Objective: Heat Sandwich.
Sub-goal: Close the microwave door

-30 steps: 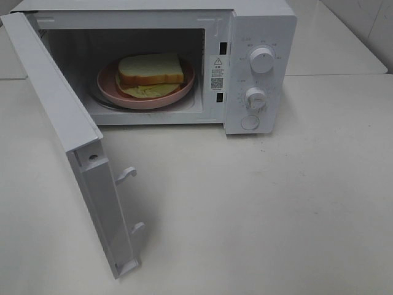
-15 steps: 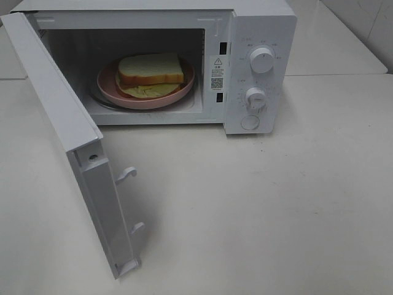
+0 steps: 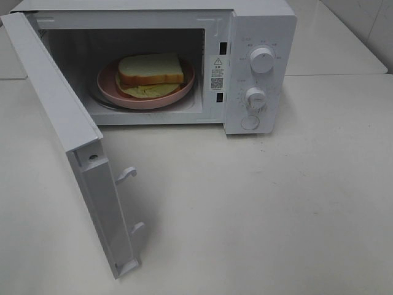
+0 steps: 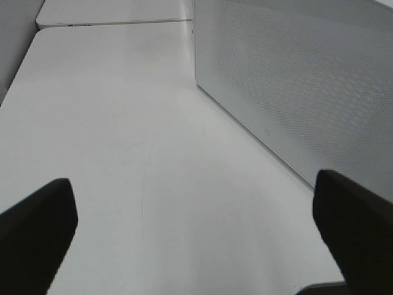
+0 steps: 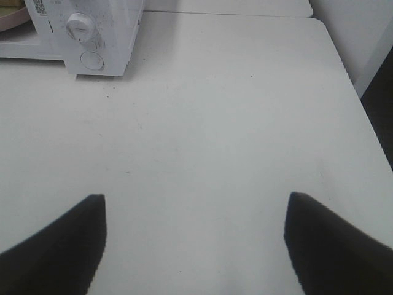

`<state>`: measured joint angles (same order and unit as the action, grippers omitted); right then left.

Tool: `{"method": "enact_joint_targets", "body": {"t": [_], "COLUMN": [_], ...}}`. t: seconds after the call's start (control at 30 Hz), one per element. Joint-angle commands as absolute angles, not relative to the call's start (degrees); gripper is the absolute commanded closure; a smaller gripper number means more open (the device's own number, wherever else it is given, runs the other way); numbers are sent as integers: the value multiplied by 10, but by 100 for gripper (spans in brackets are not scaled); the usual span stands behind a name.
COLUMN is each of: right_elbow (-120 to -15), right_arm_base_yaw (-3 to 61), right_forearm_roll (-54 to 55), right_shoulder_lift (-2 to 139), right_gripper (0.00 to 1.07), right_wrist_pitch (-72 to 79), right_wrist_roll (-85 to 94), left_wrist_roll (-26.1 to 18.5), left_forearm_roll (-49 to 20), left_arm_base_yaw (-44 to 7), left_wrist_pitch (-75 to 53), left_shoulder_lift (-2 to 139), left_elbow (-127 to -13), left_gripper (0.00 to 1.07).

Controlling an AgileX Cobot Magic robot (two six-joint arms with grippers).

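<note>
Sandwich (image 3: 150, 69) on pink plate (image 3: 110, 86) inside microwave (image 3: 258, 18), at 11 o'clock. Door (image 3: 55, 104) wide open toward 8 o'clock, probably awaiting closing. Left hand (image 4: 191, 184) spread, empty, beside door. Right hand (image 5: 196, 200) spread, empty, above table (image 3: 276, 203).

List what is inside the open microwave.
Inside the microwave sits a pink plate carrying the sandwich: a bread slice over a yellowish layer. The bread covers most of that layer, and the plate hides the floor beneath it.
</note>
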<state>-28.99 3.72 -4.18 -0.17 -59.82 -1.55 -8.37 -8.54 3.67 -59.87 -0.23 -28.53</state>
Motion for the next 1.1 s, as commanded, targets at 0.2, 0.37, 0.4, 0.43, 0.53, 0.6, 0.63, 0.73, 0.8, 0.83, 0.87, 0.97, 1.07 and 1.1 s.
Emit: {"method": "enact_joint_targets", "body": {"t": [0.2,0.37,0.4,0.43,0.53,0.6,0.63,0.73,0.8,0.83,0.87,0.97,1.07,1.1], "right_elbow": [-289,-289,-289,-289,-289,-289,-289,-289,-289,-289,-289,-289,-289,-289], "right_arm_base_yaw": [33,33,33,33,33,33,33,33,33,33,33,33,33,33], "right_forearm_roll": [-40,-40,-40,-40,-40,-40,-40,-40,-40,-40,-40,-40,-40,-40], "right_shoulder_lift": [-18,-18,-18,-18,-18,-18,-18,-18,-18,-18,-18,-18,-18,-18], "right_gripper": [31,31,31,31,31,31,31,31,31,31,31,31,31,31], "right_wrist_pitch": [-593,-593,-593,-593,-593,-593,-593,-593,-593,-593,-593,-593,-593,-593], "right_wrist_roll": [-8,-8,-8,-8,-8,-8,-8,-8,-9,-10,-10,-10,-10,-10], "left_wrist_roll": [-81,-80,-80,-83,-84,-84,-84,-84,-84,-84,-84,-84,-85,-85], "left_forearm_roll": [-90,-101,-101,-99,-98,-99,-99,-99,-99,-99,-99,-99,-100,-100], "left_arm_base_yaw": [34,34,34,34,34,34,34,34,34,34,34,34,34,34], "left_wrist_pitch": [-591,-576,-569,-554,-533,-502,-502,-454,-442,-429,-402,-379,-316,-316], "left_shoulder_lift": [-17,-3,4,22,45,77,77,119,125,133,147,163,189,189], "left_elbow": [-285,-296,-300,-303,-303,-303,-303,-300,-297,-293,-282,-271,-239,-239], "left_gripper": [5,5,6,7,11,20,20,38,45,52,65,77,101,101]}}
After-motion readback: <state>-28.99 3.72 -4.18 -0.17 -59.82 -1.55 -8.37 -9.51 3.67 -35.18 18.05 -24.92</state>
